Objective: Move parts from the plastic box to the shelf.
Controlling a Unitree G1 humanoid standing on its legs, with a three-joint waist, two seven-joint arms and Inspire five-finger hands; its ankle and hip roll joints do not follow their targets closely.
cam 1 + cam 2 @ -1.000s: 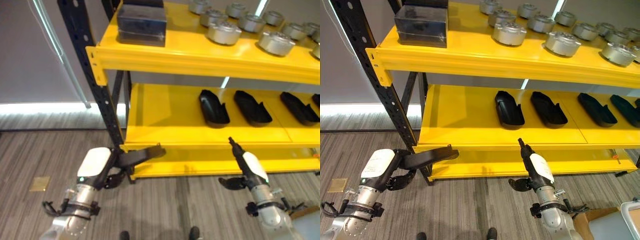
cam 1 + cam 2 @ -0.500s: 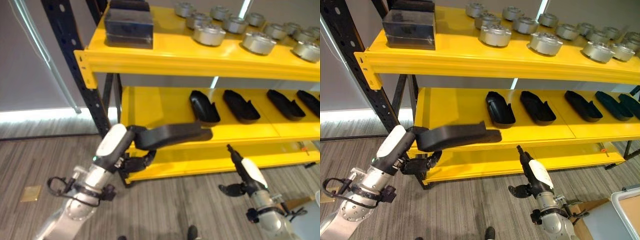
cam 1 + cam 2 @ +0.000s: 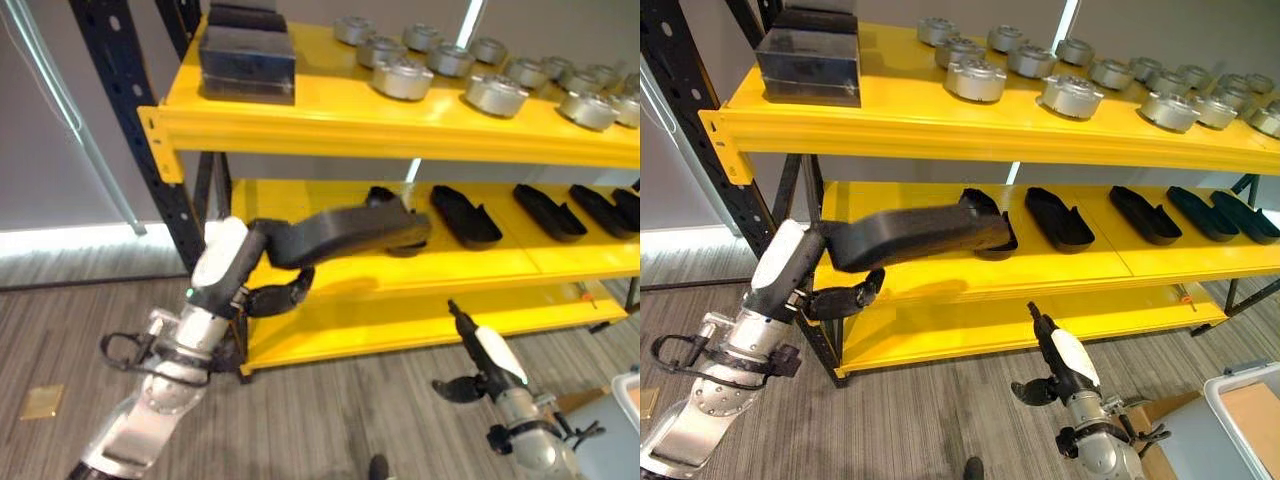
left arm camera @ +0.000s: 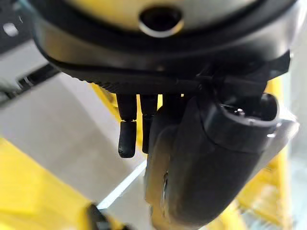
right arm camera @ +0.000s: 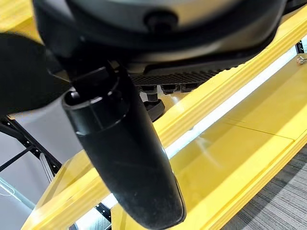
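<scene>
Silver-grey arms end in a dark left hand (image 3: 262, 300) and right hand (image 3: 470, 370), each white-covered.

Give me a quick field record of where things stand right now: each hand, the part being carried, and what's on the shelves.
left hand: fingers curled round one end of a long black part
carried part: held roughly level, its far end over the middle shelf, next to the leftmost part lying there
right hand: low in front of the shelf, holding nothing, fingers straight
middle shelf: a row of black parts lying side by side
top shelf: round metal parts and a dark box at the left end
</scene>
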